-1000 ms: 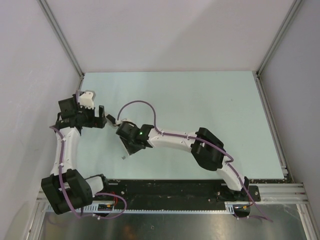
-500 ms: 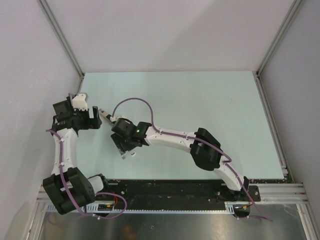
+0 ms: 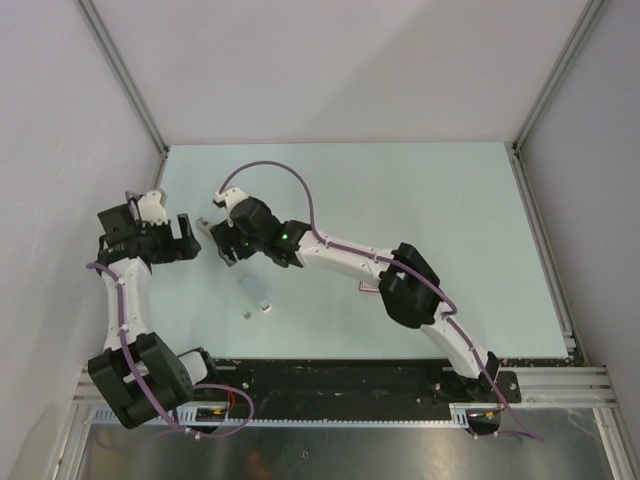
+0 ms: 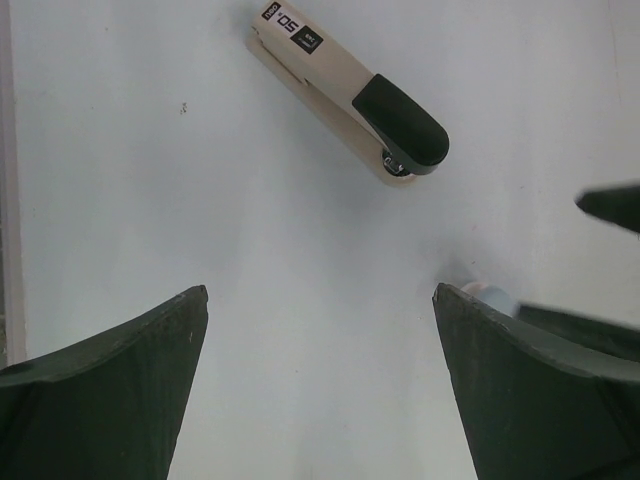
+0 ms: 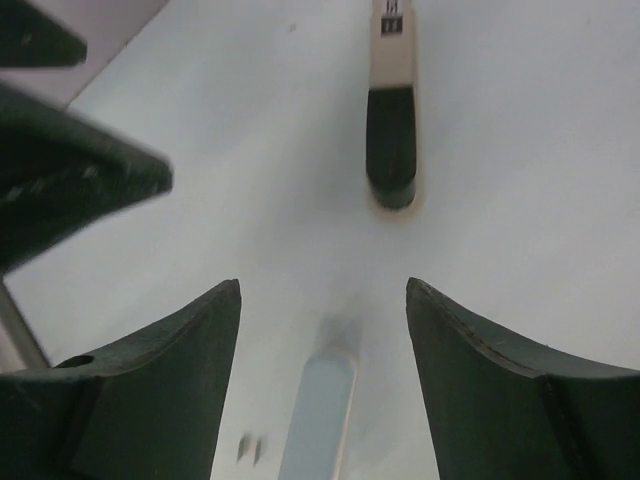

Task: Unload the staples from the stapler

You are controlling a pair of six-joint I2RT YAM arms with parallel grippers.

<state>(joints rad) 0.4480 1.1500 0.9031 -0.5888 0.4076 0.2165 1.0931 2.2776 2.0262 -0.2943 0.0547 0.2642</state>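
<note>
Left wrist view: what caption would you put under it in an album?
Open left gripper above a pale table, facing a cream-and-black stapler lying on it.

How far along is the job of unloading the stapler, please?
Mostly done, it seems: tiny staples lie on the table beside a pale blue piece, apart from the stapler. Nothing is in hand: the left gripper and right gripper are open and empty, the stapler lying untouched ahead of them. Whether staples remain inside cannot be seen.
</note>
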